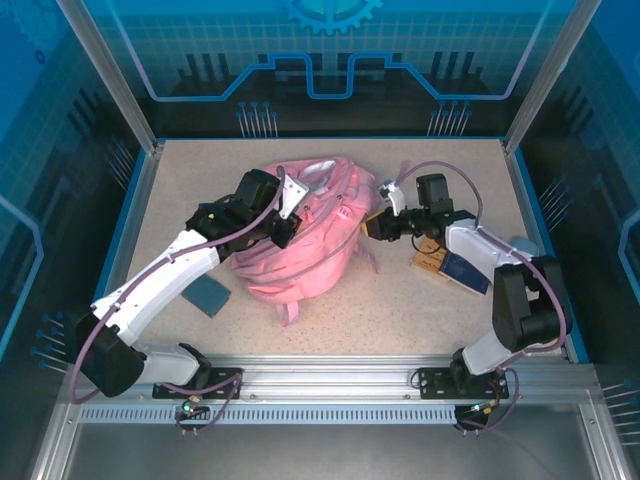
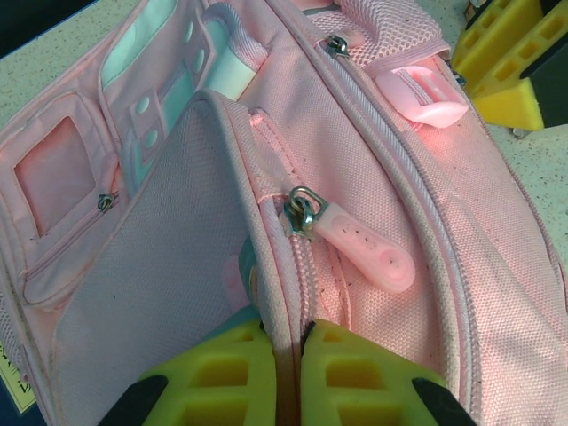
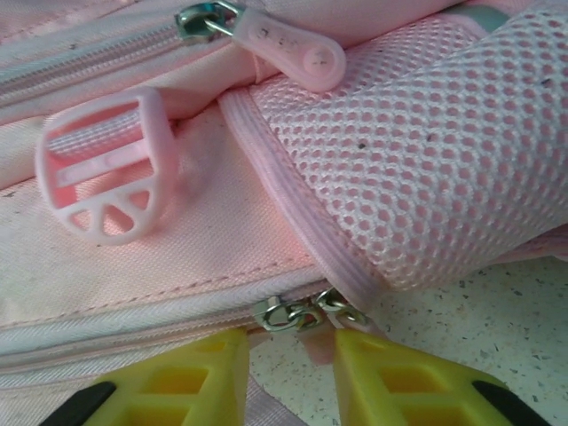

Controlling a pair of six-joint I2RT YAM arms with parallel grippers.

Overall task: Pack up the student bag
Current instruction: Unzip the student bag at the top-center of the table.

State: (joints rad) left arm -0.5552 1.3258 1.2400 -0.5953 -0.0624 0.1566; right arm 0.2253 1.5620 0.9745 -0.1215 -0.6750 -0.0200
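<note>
No legible txt/brands/nos. Yellow tag (image 2: 9, 380) beside student bag (image 2: 382, 169): marks too small, unreadable.

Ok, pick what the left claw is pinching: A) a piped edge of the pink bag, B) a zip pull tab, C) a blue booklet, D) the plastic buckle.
A: the left claw is shut on a raised seam of the student bag, the zip pull tab lying free beside it.

Robot lab cell: aluminium frame (image 1: 330, 378), blue graphic wall panels (image 1: 330, 60), speckled table (image 1: 420, 310).
</note>
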